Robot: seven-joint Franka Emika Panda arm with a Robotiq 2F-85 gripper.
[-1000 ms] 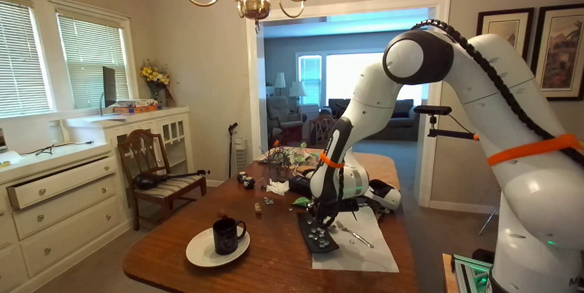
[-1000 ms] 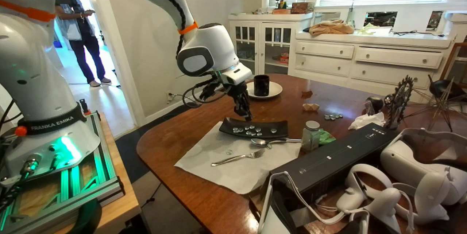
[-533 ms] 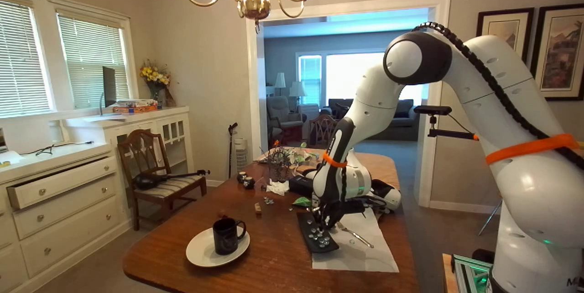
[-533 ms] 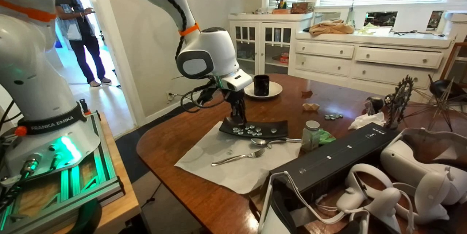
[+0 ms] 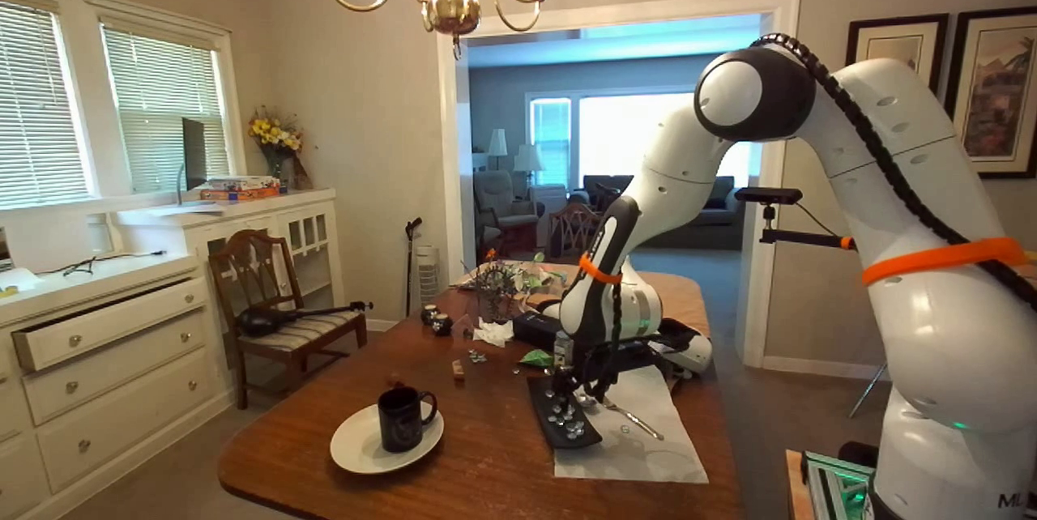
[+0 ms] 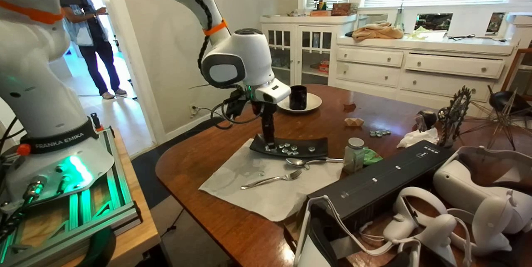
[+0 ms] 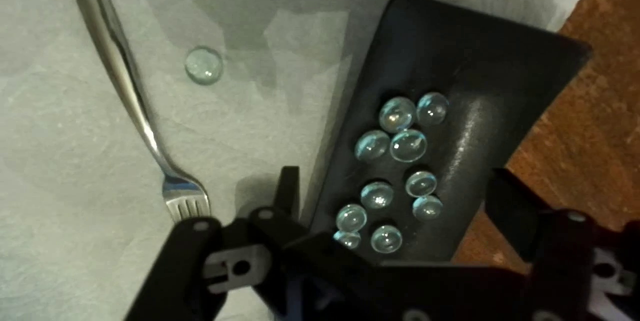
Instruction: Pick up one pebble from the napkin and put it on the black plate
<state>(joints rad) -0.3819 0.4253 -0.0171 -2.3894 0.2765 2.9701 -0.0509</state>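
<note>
We read this as the release: our gripper (image 7: 392, 176) hangs over the plate (image 7: 450, 51), jaws wide apart, gripping nothing. A pebble (image 7: 204, 65) lies on the napkin (image 7: 250, 126), beside the plate; next we should rise and back away.

Long black rectangular plate (image 7: 445, 46) before me: smooth, satin. Upon it: glossy, glass-like clear round pebbles (image 7: 408, 146). Partly beneath: matt, paper-like pale rectangular napkin (image 6: 266, 198).
</note>
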